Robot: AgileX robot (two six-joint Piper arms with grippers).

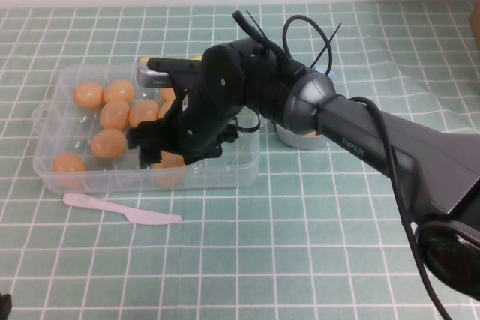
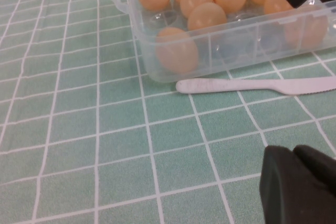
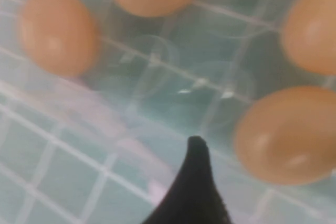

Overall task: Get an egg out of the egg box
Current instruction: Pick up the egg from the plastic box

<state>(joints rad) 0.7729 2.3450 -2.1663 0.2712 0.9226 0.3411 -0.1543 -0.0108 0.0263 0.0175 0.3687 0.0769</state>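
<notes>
We see the egg box (image 1: pixel 67 177), a clear plastic tray, sitting on the green checked counter (image 1: pixel 300 260), and we take it as our landmark. Our right pincer (image 1: pixel 154 144) hangs over the box's near right part, its black fingers spread wide with nothing between them. In the right wrist view one dark fingertip (image 3: pixel 194 182) pokes in above the empty dimpled cups, and an egg (image 3: pixel 289 135) lies just beside it, not touched. In the high view that egg (image 1: pixel 171 160) sits in the box near its front wall, partly hidden under the pincer. Other eggs (image 1: pixel 109 143) fill cups toward the box's left and back.

A white plastic knife (image 1: pixel 120 210) lies flat on the counter just in front of the box, along its front wall but apart from it. A small round bowl (image 1: pixel 296 139) stands just to the right of the box, mostly hidden behind the right arm.

Our left pincer (image 2: pixel 299 184) shows only as a dark shape in its own wrist view, well above the counter in front of the box and well short of the knife; we cannot tell how its fingers stand.
</notes>
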